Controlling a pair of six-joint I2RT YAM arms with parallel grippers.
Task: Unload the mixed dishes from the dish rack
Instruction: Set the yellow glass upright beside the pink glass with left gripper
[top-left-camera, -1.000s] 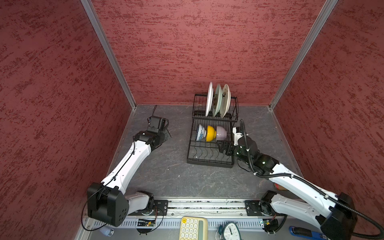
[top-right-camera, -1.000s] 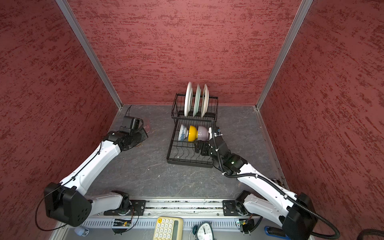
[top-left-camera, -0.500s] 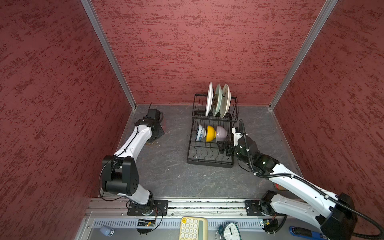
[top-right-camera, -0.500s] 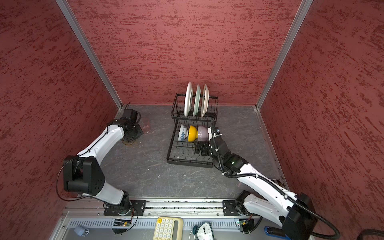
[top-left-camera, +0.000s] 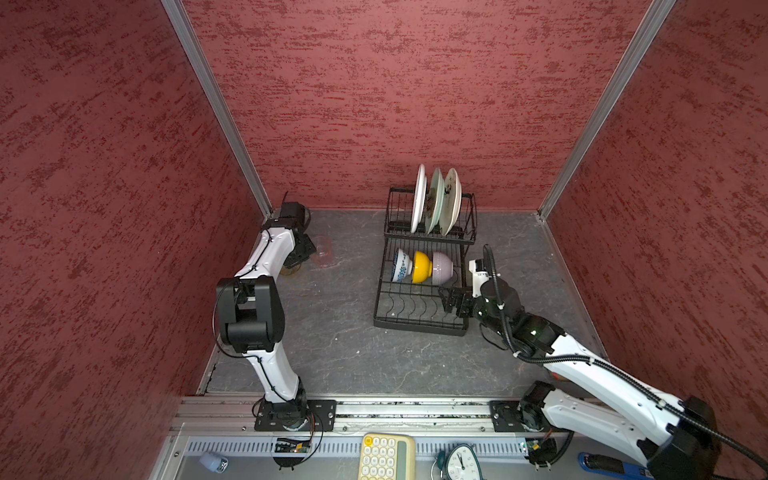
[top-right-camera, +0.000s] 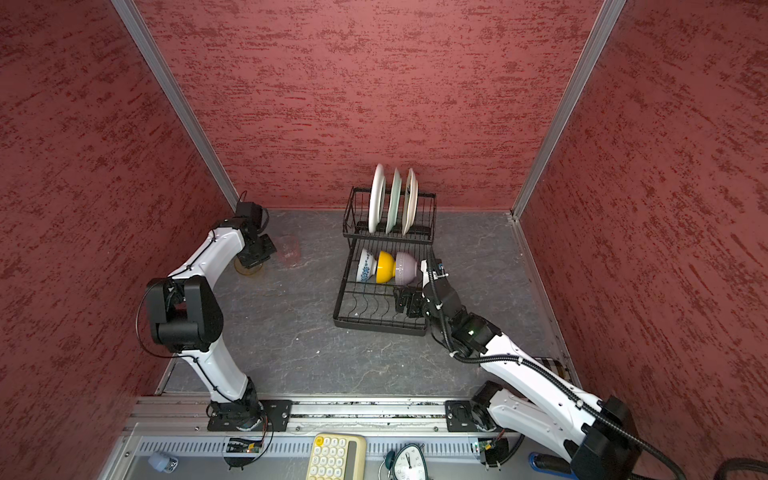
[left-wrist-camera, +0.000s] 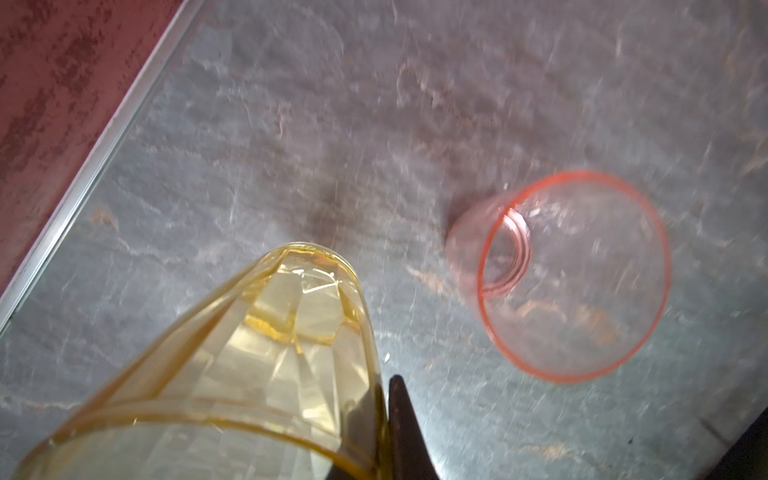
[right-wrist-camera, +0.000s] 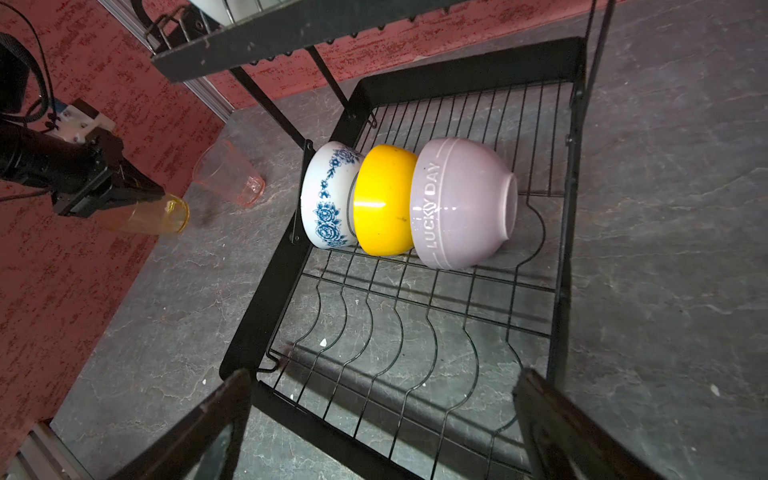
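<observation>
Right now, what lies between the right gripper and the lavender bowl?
Only bare wire grid of the dish rack, no dish, between the right gripper and the lavender bowl; the right wrist view shows it.

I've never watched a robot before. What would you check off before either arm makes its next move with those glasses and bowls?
1. Left claw grips the amber glass firmly: ok, shut on its rim.
2. Amber glass resting on the table: cannot tell; it is tilted, with its base low near the surface.
3. Room beside the pink glass: ok, it stands upright, apart from the amber one.
4. Right claw ready to grab: ok, jaws wide, over the rack.
5. Lavender bowl free to lift: cannot tell; it lies on its side, pressed against the yellow bowl.
6. Plates steady: ok, upright in their slots.
</observation>
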